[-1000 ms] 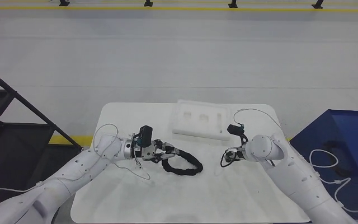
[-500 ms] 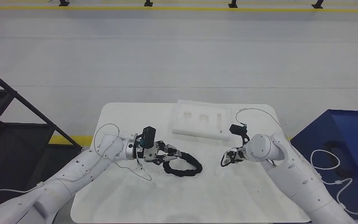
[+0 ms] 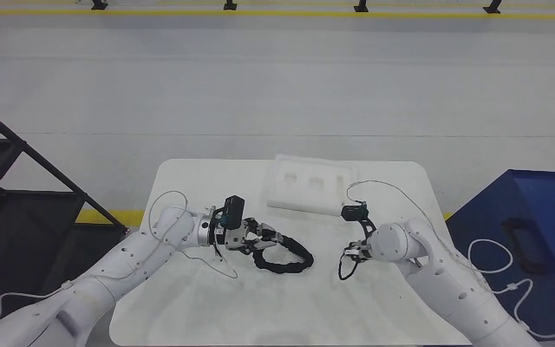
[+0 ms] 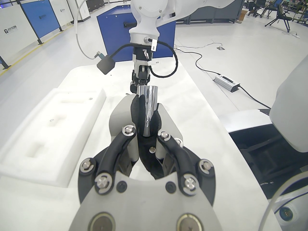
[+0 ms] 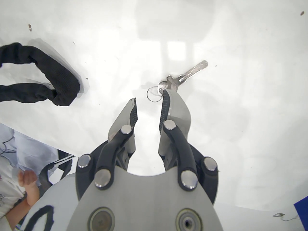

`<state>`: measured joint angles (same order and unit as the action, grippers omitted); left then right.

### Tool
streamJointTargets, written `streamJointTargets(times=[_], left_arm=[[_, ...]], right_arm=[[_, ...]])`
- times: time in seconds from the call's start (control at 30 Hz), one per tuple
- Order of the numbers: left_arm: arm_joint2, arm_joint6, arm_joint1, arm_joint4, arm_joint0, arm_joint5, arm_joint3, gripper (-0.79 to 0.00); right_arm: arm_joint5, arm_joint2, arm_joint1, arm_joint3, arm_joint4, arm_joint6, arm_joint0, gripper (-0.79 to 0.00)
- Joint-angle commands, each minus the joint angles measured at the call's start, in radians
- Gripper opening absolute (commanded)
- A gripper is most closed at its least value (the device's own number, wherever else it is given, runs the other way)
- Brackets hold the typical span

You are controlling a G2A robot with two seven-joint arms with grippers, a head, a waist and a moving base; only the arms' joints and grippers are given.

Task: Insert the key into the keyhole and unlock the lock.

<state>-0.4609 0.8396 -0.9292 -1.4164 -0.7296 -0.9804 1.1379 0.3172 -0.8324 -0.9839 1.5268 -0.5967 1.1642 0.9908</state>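
The left arm (image 3: pixel 143 253) lies low across the desk (image 3: pixel 286 308) and reaches toward its middle, wrist level. Its jaws are closed on the lock (image 3: pixel 283 256), pinching the black sleeved body so that the chrome cylinder (image 4: pixel 149 102) sticks out past the fingertips, pointing toward the other arm. The rest of the lock's black loop trails on the desk ahead of and beside these jaws. The right arm (image 3: pixel 434 265) is bent at the elbow with its wrist turned down, and its jaws hang open just above the desk. The key (image 5: pixel 185 76) lies flat on the desk just past their tips, blade pointing away from them. One fingertip (image 5: pixel 166 97) overlaps the edge of the key's head, but contact cannot be told. The small key ring (image 5: pixel 153 94) lies in front of the gap between the two tips. One bend of the black loop lies off to one side of the right jaws, apart from the key. A white foam tray (image 3: pixel 310 186) sits on the desk beyond both jaws, touching neither.
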Motion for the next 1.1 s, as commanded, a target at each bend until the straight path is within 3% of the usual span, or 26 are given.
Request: streamJointTargets(times=[0.0,0.8,1.03,1.07], left_arm=[[-0.003,-0.001,-0.001,-0.002,-0.002,-0.001,-0.002,-0.785],[-0.043,-0.02,-0.015,-0.03,-0.014,-0.02,0.002,-0.785],[-0.054,-0.023,-0.015,-0.033,-0.022,-0.023,0.001,-0.785],[-0.056,-0.023,-0.015,-0.033,-0.023,-0.023,0.001,-0.785]], right_arm=[[-0.02,0.012,-0.002,0.007,-0.024,-0.003,-0.001,-0.551],[-0.074,0.076,-0.032,-0.004,-0.197,0.022,-0.02,-0.582],[-0.062,0.086,-0.046,-0.033,-0.211,0.021,-0.029,-0.634],[-0.058,0.085,-0.048,-0.035,-0.213,0.02,-0.03,-0.686]])
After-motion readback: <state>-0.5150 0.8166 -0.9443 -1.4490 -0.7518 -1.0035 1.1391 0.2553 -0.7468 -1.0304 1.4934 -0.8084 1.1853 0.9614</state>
